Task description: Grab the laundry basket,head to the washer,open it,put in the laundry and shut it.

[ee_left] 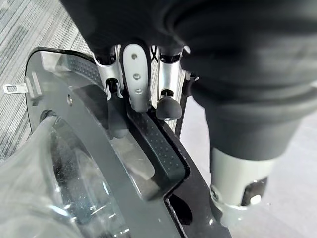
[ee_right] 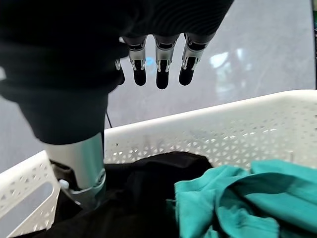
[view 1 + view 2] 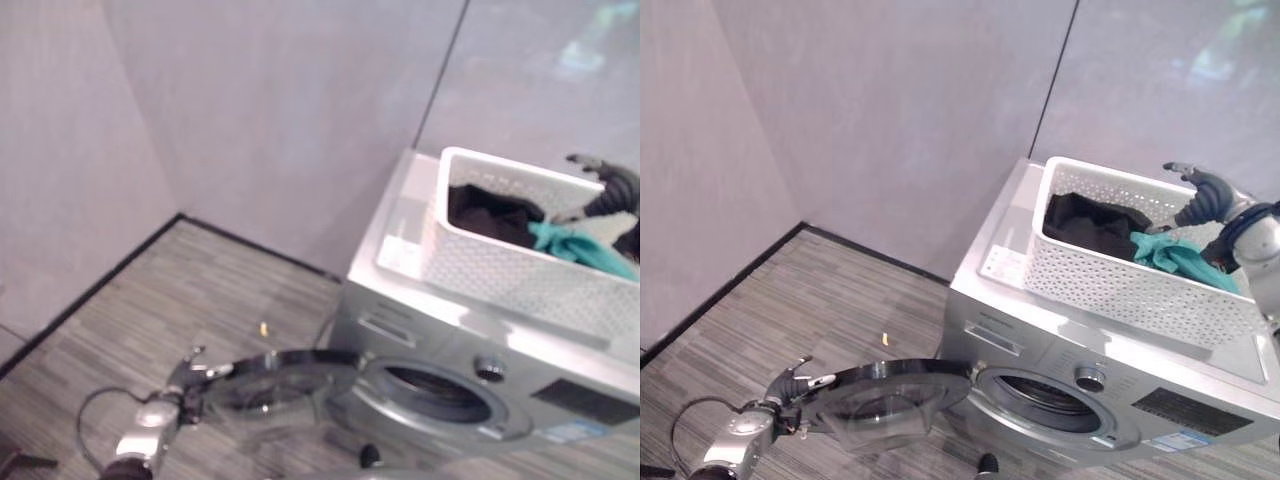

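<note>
White basket (image 3: 1110,275) sits atop the washer (image 3: 1040,330); your left hand (image 1: 143,79) rests open at the door's edge, right hand (image 2: 158,64) hangs open; next, load laundry (image 2: 228,203).

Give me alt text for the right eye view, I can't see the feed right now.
The silver washer has its round door swung wide open, the robot's left hand at the door's outer edge. On top of the washer sits a white laundry basket holding black clothes and a teal garment, with the right hand open above its far side.
</note>
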